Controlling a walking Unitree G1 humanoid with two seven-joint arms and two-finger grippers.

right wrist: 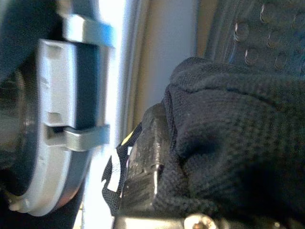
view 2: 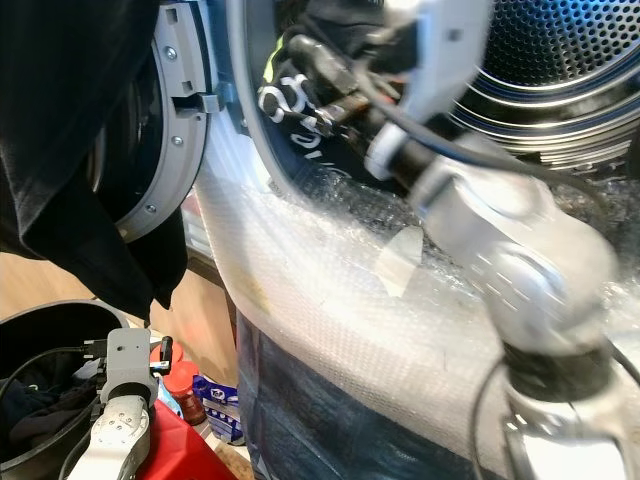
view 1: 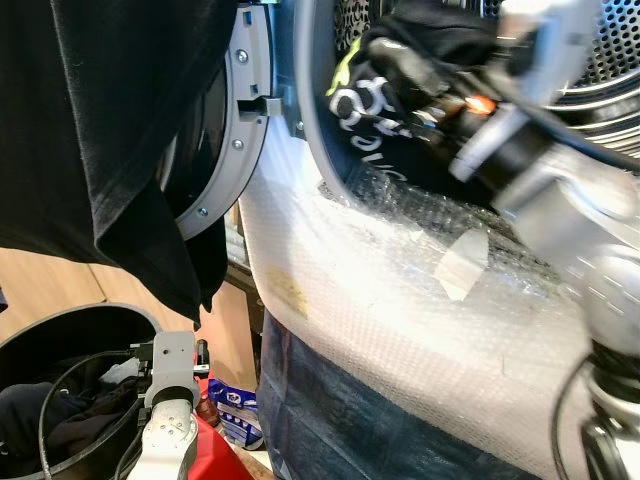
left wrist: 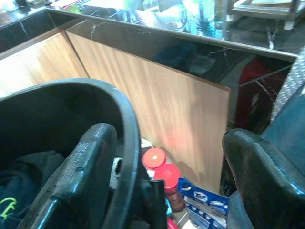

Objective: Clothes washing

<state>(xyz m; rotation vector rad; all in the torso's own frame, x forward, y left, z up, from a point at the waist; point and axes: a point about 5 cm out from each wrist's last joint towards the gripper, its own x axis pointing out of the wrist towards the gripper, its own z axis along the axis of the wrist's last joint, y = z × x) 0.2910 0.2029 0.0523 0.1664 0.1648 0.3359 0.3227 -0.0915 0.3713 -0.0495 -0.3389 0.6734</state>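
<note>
My right gripper [view 1: 400, 62] reaches up to the mouth of the washing machine drum [view 2: 560, 50] and is shut on a black garment [view 1: 372, 105] with white and yellow print. In the right wrist view the black knit cloth [right wrist: 228, 138] is bunched against one finger [right wrist: 143, 162], beside the grey door latch [right wrist: 71, 133]. The round grey door [view 1: 228, 150] stands open at the left. My left gripper [left wrist: 171, 143] is held low and open beside the rim of a black laundry basket [left wrist: 71, 100], which holds dark clothes [view 1: 60, 420].
A large black cloth [view 1: 120, 130] hangs across the upper left in front of the door. Bubble wrap [view 1: 400, 300] with a tape patch [view 1: 462, 262] covers the machine's front. Red-capped bottles [left wrist: 162, 167] and a blue packet [left wrist: 205, 205] stand on the floor by a wooden panel [left wrist: 157, 105].
</note>
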